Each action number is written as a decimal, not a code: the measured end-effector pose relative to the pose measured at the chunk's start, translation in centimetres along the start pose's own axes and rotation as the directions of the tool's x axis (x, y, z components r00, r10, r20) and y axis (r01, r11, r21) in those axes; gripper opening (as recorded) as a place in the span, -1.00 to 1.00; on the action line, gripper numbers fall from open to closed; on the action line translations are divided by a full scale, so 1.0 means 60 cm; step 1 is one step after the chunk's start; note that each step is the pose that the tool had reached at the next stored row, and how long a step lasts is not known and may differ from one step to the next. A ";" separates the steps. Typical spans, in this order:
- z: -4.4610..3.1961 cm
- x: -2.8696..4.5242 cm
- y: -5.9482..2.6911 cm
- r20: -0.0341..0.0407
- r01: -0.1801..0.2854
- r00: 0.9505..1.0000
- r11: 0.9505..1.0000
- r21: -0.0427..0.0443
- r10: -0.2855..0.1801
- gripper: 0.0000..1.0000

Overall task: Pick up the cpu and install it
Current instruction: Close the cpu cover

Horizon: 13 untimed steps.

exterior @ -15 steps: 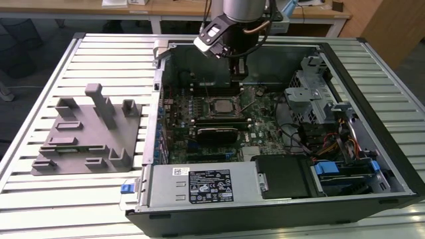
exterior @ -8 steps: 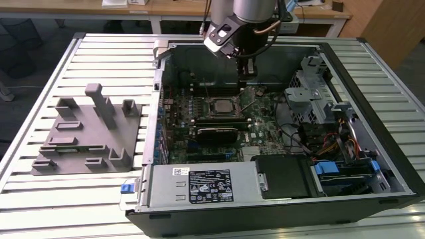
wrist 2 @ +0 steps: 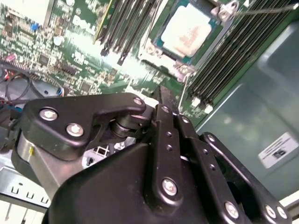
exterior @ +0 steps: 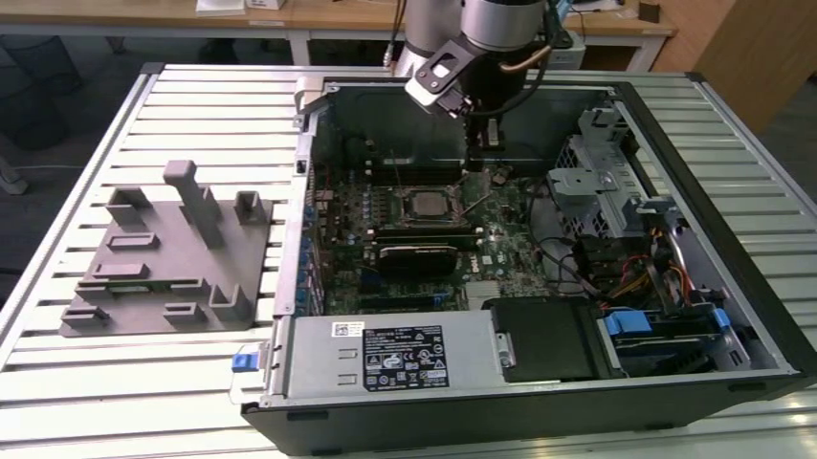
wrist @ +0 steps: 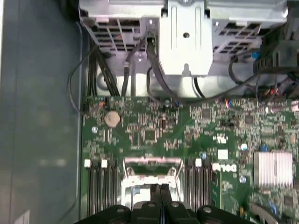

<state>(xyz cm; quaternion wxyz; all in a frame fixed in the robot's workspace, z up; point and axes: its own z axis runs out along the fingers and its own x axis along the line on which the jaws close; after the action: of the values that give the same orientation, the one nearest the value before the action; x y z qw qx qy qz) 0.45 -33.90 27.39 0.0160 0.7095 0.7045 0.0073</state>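
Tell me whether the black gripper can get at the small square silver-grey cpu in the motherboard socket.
Probably yes. The cpu lies in its socket with its metal top uncovered, and the gripper, shut, hangs close beside it over the green motherboard with nothing between them.

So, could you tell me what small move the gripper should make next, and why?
Probably a short lift straight up, away from the board. The cpu already lies in the socket, and the gripper is shut and empty, its tip close beside the socket near the memory slots. Rising first looks safest before any sideways travel.
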 end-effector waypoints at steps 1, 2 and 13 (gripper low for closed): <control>0.001 0.000 0.004 0.000 0.000 1.000 1.000 0.000 0.000 -0.79; 0.002 0.000 0.007 0.000 0.000 1.000 1.000 0.000 0.000 -0.79; 0.012 0.001 0.024 0.000 0.000 1.000 1.000 0.000 0.000 -0.79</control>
<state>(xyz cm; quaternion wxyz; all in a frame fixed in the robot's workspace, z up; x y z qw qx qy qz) 1.93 -33.86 26.72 0.0159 0.7095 0.7045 0.0073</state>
